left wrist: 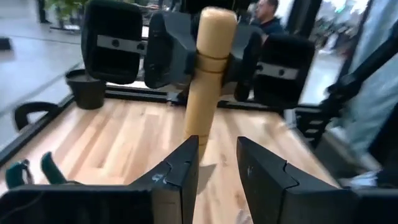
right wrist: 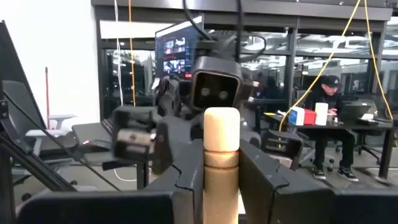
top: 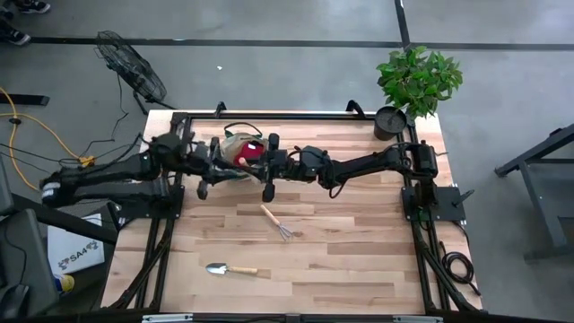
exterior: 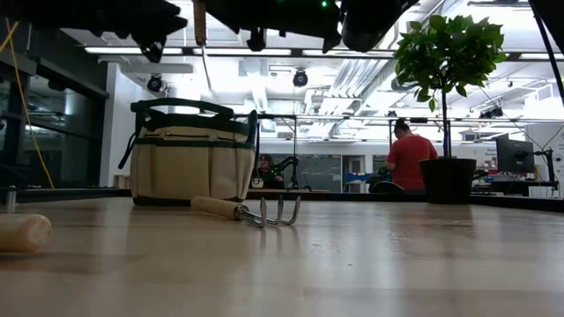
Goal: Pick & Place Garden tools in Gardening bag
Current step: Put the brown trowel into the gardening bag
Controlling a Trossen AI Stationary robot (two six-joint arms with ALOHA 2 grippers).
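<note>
My right gripper (right wrist: pixel 221 163) is shut on a wooden-handled garden tool (left wrist: pixel 208 81), high above the table beside the gardening bag (top: pixel 240 148). The beige, green-trimmed bag (exterior: pixel 189 163) stands at the far side with a red bottle (top: pixel 250 152) inside. My left gripper (left wrist: pixel 217 155) faces the right one, open by a narrow gap, its tips close to the handle's lower part; whether they touch it I cannot tell. A hand rake (top: pixel 279 222) and a trowel (top: pixel 228 268) lie flat on the table. My right gripper pinches the wooden handle (right wrist: pixel 221 155) between its two fingers, a little below its rounded free end (right wrist: pixel 222 121). The fingers come about level from the table's right and lie across the handle. The handle stands upright, free end up, lifted clear of the table.
A potted green plant (top: pixel 414 82) in a black pot (exterior: pixel 448 180) stands at the far right corner. The rake (exterior: pixel 251 211) lies in front of the bag, and the trowel's handle (exterior: pixel 22 233) lies near the front edge. People sit and stand in the room behind.
</note>
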